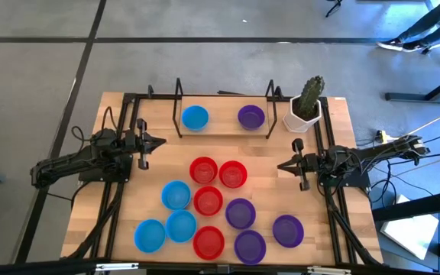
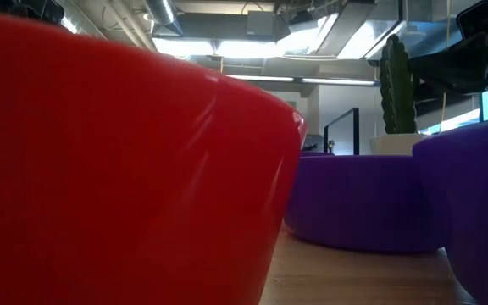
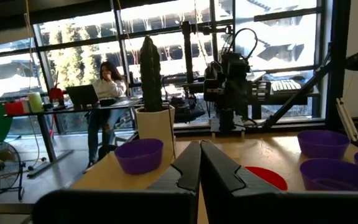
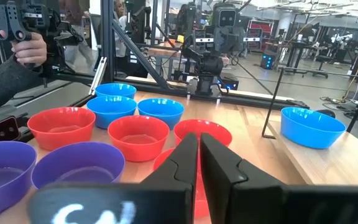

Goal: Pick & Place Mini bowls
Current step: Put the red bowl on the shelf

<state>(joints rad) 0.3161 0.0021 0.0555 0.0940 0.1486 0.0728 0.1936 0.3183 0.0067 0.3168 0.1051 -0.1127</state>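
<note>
Both grippers closed and empty, mini bowls between them

The left gripper (image 1: 161, 141) and right gripper (image 1: 279, 165) are seen pinched shut at the table's sides; the red mini bowls (image 1: 203, 169) lie inward, about equally near each, the cluster spreading toward the front edge.

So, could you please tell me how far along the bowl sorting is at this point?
Looks done so far: one blue bowl and one purple bowl sit on the raised rack at the table's far edge. In hand: nothing; the left hand and right hand are both shut and empty, waiting at the table's sides. Left: ten bowls in the cluster on the table, four red, three blue, three purple.
</note>
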